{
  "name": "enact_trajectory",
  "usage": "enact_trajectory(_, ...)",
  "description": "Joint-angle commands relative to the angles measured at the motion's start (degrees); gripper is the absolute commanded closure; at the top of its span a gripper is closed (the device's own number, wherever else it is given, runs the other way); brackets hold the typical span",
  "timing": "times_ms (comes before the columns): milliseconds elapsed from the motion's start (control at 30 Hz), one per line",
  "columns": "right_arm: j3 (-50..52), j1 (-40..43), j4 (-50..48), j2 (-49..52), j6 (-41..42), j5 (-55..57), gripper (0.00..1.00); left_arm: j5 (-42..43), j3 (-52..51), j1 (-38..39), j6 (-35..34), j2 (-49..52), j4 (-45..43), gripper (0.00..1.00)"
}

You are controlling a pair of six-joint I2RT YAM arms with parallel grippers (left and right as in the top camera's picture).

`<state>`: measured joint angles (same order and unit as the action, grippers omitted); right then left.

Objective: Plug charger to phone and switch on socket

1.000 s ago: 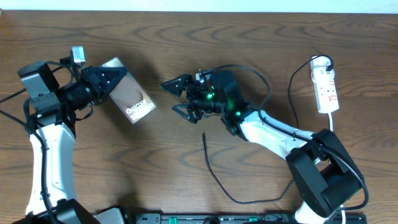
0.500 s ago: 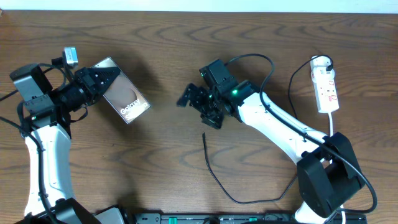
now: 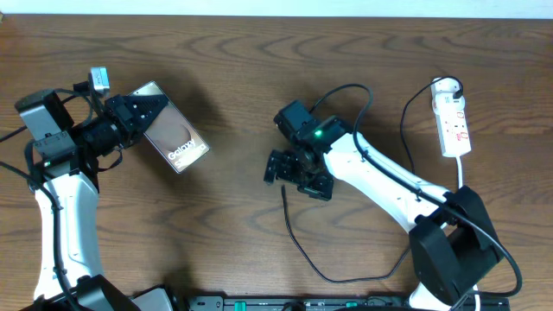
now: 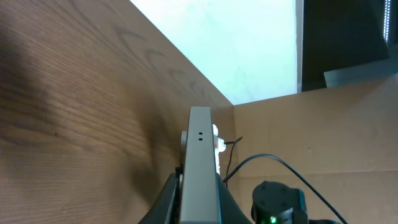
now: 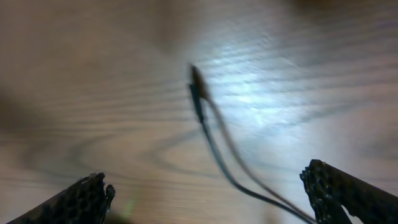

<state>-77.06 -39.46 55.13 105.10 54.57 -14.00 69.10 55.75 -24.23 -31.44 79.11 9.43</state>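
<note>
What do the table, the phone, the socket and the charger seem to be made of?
Table: wood or wood-look laminate, matte brown, with visible grain lines.
Phone: smooth brownish-gold face. In the left wrist view its edge is grey and looks like metal.
Socket: probably white plastic, a smooth moulded body with red marks.
Charger: thin black cable, likely with a rubber or plastic sheath, as it curves loosely.

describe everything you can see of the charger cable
The charger is a long, thin black cable lying loose on the wooden table. Its small plug tip points toward the table's far side. The cord runs back toward the near edge, then curves right toward the right arm's base, where I lose it. Nothing grips it: the right pincer hovers open over the tip end.
</note>
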Motion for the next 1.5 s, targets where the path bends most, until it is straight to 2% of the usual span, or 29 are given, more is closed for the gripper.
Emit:
enact_trajectory(0,-0.9,-2.1,0.3,-0.5,-7.2,4.3,0.01,2.3,-0.1,-0.2,0.4,-0.1,0.0,0.93)
enact_trajectory(67,-0.9,-3.2,-2.8,-0.5,-11.0,4.7,0.01,2.3,-0.1,-0.2,0.4,-0.1,0.2,0.92)
enact_trajectory(200,-0.9,-3.6,-7.8,-0.5,-12.7,1.5,0.01,2.3,-0.2,-0.2,0.4,-0.1,0.4,0.92)
enact_trajectory(567,-1.6,-3.0,1.3,1.7,-11.9,1.9,0.01,2.3,-0.1,-0.2,1.2,-0.1,0.4,0.92)
enact_trajectory(800,-10.6,-3.1,10.8,10.4,-15.6,3.3,0.01,2.3,-0.1,-0.2,1.2,-0.1,0.4,0.92)
enact_trajectory(1200,-12.4,-3.8,7.0,17.8,-15.2,3.4,0.01,2.3,-0.2,-0.2,1.2,-0.1,0.4,0.92)
enact_trajectory(1467,-12.4,-3.8,6.5,19.4,-14.7,3.4,0.06,2.3,-0.1,-0.2,1.2,-0.1,0.4,0.92)
